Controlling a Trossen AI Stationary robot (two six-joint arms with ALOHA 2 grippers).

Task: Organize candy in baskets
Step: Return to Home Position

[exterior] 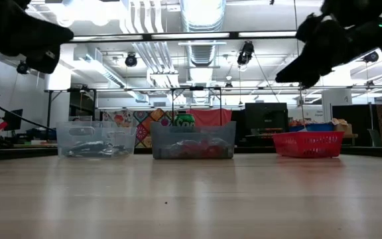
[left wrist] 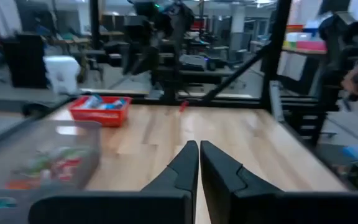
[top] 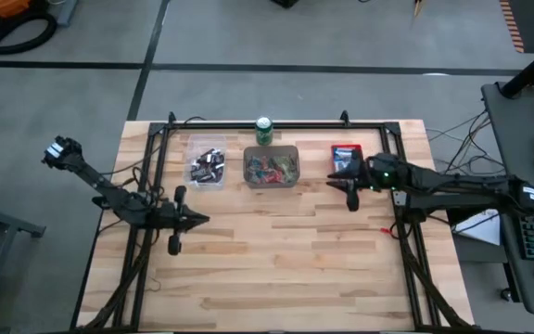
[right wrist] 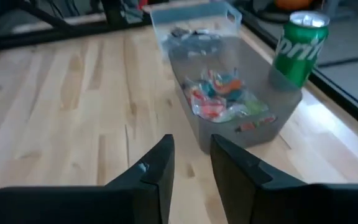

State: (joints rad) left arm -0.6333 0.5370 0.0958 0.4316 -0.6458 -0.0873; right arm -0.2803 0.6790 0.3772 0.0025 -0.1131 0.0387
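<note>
While the right gripper [right wrist: 188, 149] hovers narrowly parted and empty, candy [right wrist: 219, 93] lies in the grey basket [right wrist: 241, 137] just ahead. The pieces are probably light, crinkly and slippery, so pinch across the middle. The left gripper [left wrist: 199, 149], closed, waits well apart.

From above, the right gripper [top: 336, 176] hides part of the red bin [top: 341, 147], and the sweets [top: 208, 167] in the clear bin [top: 193, 148] and the grey bin [top: 271, 147] are too small to tell apart. At table height the green can [exterior: 186, 121] is mostly hidden behind the grey bin — the left arm [exterior: 18, 33] and right arm [exterior: 337, 36] are cut off by the top edge. The left wrist view gives the grey bin only as a blur running off the edge.
</note>
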